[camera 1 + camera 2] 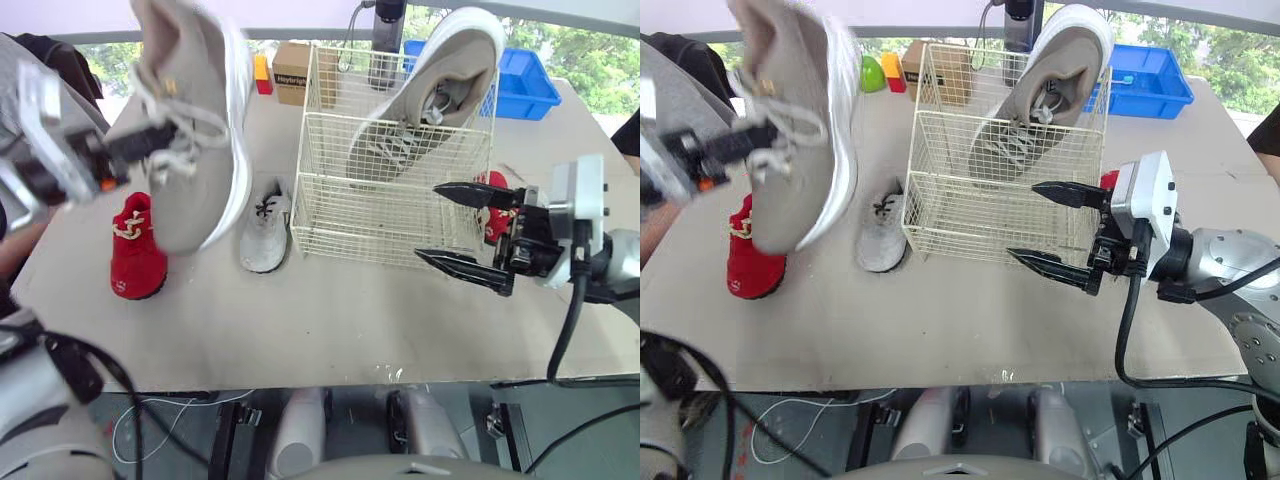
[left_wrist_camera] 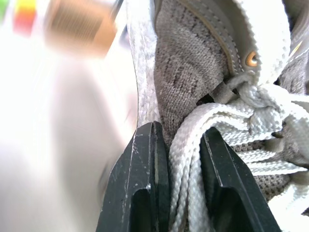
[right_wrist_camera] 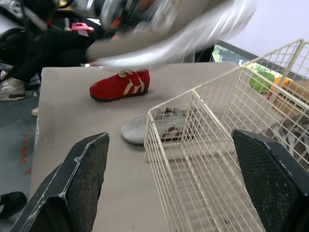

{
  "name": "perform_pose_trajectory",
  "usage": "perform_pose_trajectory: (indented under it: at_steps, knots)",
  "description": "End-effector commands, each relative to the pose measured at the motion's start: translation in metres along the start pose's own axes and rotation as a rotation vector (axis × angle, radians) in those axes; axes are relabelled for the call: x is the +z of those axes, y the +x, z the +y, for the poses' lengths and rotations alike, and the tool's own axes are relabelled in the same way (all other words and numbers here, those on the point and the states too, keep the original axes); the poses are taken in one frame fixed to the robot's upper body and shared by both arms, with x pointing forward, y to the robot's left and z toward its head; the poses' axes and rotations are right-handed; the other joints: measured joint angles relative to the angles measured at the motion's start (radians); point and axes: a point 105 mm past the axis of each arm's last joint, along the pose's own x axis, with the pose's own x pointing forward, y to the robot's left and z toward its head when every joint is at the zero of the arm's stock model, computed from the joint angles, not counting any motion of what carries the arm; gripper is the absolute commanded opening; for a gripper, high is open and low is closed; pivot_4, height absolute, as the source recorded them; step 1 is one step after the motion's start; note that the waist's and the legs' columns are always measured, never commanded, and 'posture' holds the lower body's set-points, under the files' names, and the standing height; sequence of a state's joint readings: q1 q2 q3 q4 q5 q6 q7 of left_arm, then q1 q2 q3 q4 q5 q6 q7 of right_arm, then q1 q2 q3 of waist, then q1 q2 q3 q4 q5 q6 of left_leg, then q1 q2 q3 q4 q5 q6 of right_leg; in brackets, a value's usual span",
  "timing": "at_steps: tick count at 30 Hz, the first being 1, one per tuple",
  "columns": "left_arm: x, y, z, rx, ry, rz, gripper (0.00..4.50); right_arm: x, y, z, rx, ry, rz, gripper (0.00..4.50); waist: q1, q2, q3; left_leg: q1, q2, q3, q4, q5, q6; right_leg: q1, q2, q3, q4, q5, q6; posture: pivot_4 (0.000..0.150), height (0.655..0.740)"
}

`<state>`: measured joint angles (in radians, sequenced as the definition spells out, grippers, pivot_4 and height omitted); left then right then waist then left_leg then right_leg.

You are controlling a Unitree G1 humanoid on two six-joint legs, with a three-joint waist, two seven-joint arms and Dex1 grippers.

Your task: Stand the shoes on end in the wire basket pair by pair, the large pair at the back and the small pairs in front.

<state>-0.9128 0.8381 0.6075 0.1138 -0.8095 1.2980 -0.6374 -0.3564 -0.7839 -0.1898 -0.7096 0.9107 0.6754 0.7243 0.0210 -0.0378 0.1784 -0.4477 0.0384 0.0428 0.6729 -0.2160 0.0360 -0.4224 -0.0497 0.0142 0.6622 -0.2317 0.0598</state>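
Note:
My left gripper [image 2: 186, 159] is shut on the laces of a large grey shoe [image 1: 195, 120], which hangs in the air over the left of the table. Its mate [image 1: 440, 80] stands on end, leaning in the back right of the wire basket [image 1: 330, 215]. A small red shoe [image 1: 135, 250] lies on the table at the left, and a small white shoe [image 1: 265, 230] lies against the basket's left side. Another red shoe [image 1: 495, 228] sits by the basket's right side, partly hidden by my right gripper [image 1: 428, 222], which is open and empty at the basket's front right corner.
A cardboard box [image 1: 292, 70], small yellow and red blocks [image 1: 262, 75] and a dark cylinder [image 1: 385, 40] stand behind the basket. A blue bin [image 1: 525, 85] is at the back right. A person in a grey top [image 3: 43, 53] sits beyond the table's left end.

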Motion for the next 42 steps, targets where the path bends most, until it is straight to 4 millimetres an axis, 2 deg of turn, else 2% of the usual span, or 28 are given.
perform_pose_trajectory:
  at_steps: [1, 5, 7, 8, 9, 13, 17, 21, 23, 25, 26, 31, 34, 37, 40, 42]
  knots:
    - [0.041, 0.030, -0.024, 0.002, 0.130, -0.220, 0.46, 0.012, -0.002, -0.005, -0.047, -0.055, -0.046, 3.90, -0.002, 0.000, 0.000, 0.000, 0.000, 0.000, 0.000, 0.000, 0.000, 0.001, 0.000, 0.000, 0.000, 0.000, 0.000, 0.150, 0.7400]
    - [0.068, 0.065, -0.044, 0.018, 0.200, -0.416, 0.46, 0.014, -0.005, -0.014, -0.141, -0.049, -0.070, 3.90, -0.006, 0.000, 0.000, -0.001, -0.001, -0.002, 0.000, 0.000, 0.000, 0.000, 0.001, -0.001, 0.000, 0.000, 0.000, 0.150, 0.7400]
    - [0.085, 0.089, -0.059, 0.053, 0.324, -0.561, 0.46, 0.017, -0.012, -0.025, -0.245, -0.015, -0.096, 3.90, -0.006, 0.000, 0.000, -0.001, -0.001, -0.001, 0.000, 0.000, 0.000, 0.000, 0.001, 0.000, 0.000, 0.000, 0.000, 0.150, 0.7400]
    - [0.091, 0.097, -0.068, 0.055, 0.381, -0.628, 0.46, 0.018, -0.015, -0.030, -0.293, -0.012, -0.105, 4.41, -0.006, 0.000, 0.000, -0.001, -0.001, -0.001, 0.000, 0.000, 0.000, 0.000, 0.001, -0.001, -0.001, 0.000, 0.000, 0.150, 0.7400]
    - [0.096, 0.103, -0.072, 0.065, 0.373, -0.678, 0.46, 0.018, -0.016, -0.031, -0.311, -0.007, -0.108, 4.47, -0.004, 0.000, 0.000, -0.001, -0.001, 0.000, -0.001, 0.000, 0.000, 0.000, 0.001, 0.000, 0.000, 0.000, 0.000, 0.150, 0.7400]
    - [0.096, 0.124, -0.095, 0.057, 0.541, -0.807, 0.46, 0.020, -0.018, -0.024, -0.344, -0.033, -0.095, 4.47, -0.010, 0.000, 0.000, -0.001, -0.002, 0.002, -0.002, 0.000, 0.000, 0.000, 0.001, 0.002, -0.002, 0.000, 0.000, 0.150, 0.7400]
    - [0.070, 0.138, -0.121, -0.016, 0.754, -0.878, 0.46, 0.023, -0.018, -0.020, -0.373, -0.053, -0.106, 4.47, -0.007, 0.000, 0.000, -0.001, -0.001, 0.002, -0.003, 0.000, 0.000, -0.001, 0.001, 0.001, -0.002, 0.000, 0.000, 0.150, 0.7400]
    - [0.030, 0.149, -0.123, -0.050, 0.845, -0.876, 0.46, 0.026, -0.019, -0.017, -0.401, -0.071, -0.115, 4.47, -0.007, 0.000, 0.000, -0.001, -0.001, 0.003, -0.003, 0.000, 0.000, -0.001, 0.001, 0.002, -0.003, 0.000, 0.000, 0.150, 0.7400]
    - [0.003, 0.157, -0.116, -0.064, 0.852, -0.817, 0.46, 0.026, -0.020, -0.016, -0.413, -0.076, -0.114, 4.47, -0.008, 0.001, 0.000, -0.001, -0.001, 0.003, -0.003, 0.000, 0.000, -0.001, 0.001, 0.003, -0.002, 0.000, 0.000, 0.150, 0.7400]
    - [-0.026, 0.162, -0.092, 0.012, 0.847, -0.720, 0.46, 0.026, -0.021, -0.016, -0.430, -0.081, -0.111, 4.47, -0.009, 0.001, 0.000, 0.000, -0.001, 0.003, -0.003, 0.000, 0.000, -0.001, 0.001, 0.002, -0.002, 0.000, 0.000, 0.150, 0.7400]
    - [-0.038, 0.159, -0.086, 0.008, 0.886, -0.685, 0.46, 0.026, -0.021, -0.015, -0.437, -0.085, -0.108, 4.47, -0.010, 0.001, 0.000, 0.000, -0.001, 0.003, -0.002, 0.000, 0.000, -0.001, 0.001, 0.003, -0.001, 0.000, 0.000, 0.150, 0.7400]
    - [-0.061, 0.147, -0.067, 0.035, 0.972, -0.572, 0.46, 0.025, -0.023, -0.013, -0.447, -0.082, -0.100, 4.47, -0.007, 0.002, -0.001, 0.000, -0.001, 0.002, -0.003, 0.000, 0.000, -0.001, 0.002, 0.002, 0.000, 0.001, 0.000, 0.150, 0.7400]
    - [-0.072, 0.144, -0.066, 0.006, 1.052, -0.514, 0.46, 0.024, -0.022, -0.013, -0.447, -0.078, -0.098, 4.47, -0.011, 0.002, -0.002, 0.001, -0.001, 0.002, -0.002, 0.000, 0.000, 0.000, 0.002, 0.002, -0.001, 0.001, 0.001, 0.150, 0.7400]
    - [-0.078, 0.146, -0.070, -0.034, 0.988, -0.490, 0.46, 0.023, -0.021, -0.013, -0.441, -0.072, -0.099, 4.47, -0.013, 0.003, -0.002, 0.001, -0.001, 0.003, -0.002, 0.000, 0.000, 0.000, 0.002, 0.003, -0.001, 0.001, 0.001, 0.150, 0.7400]
    - [-0.090, 0.154, -0.070, -0.080, 0.518, -0.418, 0.46, 0.022, -0.019, -0.013, -0.432, -0.067, -0.095, 4.47, -0.008, 0.005, -0.004, 0.001, -0.001, 0.002, -0.002, 0.000, 0.000, 0.001, 0.002, 0.002, 0.000, 0.001, 0.001, 0.150, 0.7400]
    - [-0.091, 0.153, -0.072, -0.108, 0.338, -0.403, 0.46, 0.021, -0.019, -0.013, -0.427, -0.067, -0.089, 4.47, -0.007, 0.006, -0.005, 0.001, 0.000, 0.001, -0.001, 0.000, 0.000, 0.002, 0.002, 0.001, -0.001, 0.001, 0.001, 0.150, 0.7400]
